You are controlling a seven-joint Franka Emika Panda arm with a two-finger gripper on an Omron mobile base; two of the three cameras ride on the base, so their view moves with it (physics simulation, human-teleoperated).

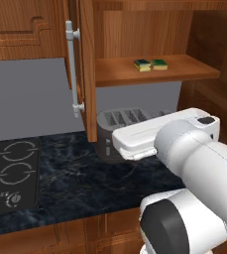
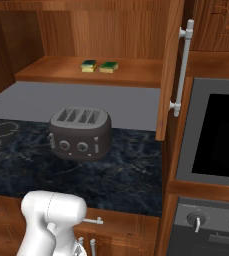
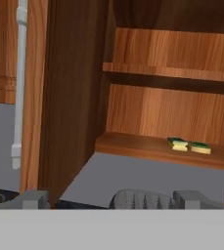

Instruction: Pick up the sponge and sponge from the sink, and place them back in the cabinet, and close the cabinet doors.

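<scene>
Two green-and-yellow sponges lie side by side on the lower shelf of the open cabinet (image 1: 154, 74): one sponge (image 1: 142, 64) to the left, the other sponge (image 1: 159, 64) to the right. The right base view shows them too (image 2: 89, 65) (image 2: 108, 66). Both cabinet doors stand open, the left door (image 1: 87, 69) and the right door (image 2: 168, 70), each with a silver bar handle. In the hand view my gripper (image 3: 116, 200) is open and empty, well below and in front of the sponges (image 3: 177, 144) (image 3: 200, 147). The sink is out of view.
A dark grey toaster (image 2: 80, 132) stands on the black marble counter (image 2: 126, 175) under the shelf. A black cooktop (image 1: 11, 173) lies at the left. A built-in oven (image 2: 216, 135) fills the right side. My white arm (image 1: 194, 163) rises in front of the counter.
</scene>
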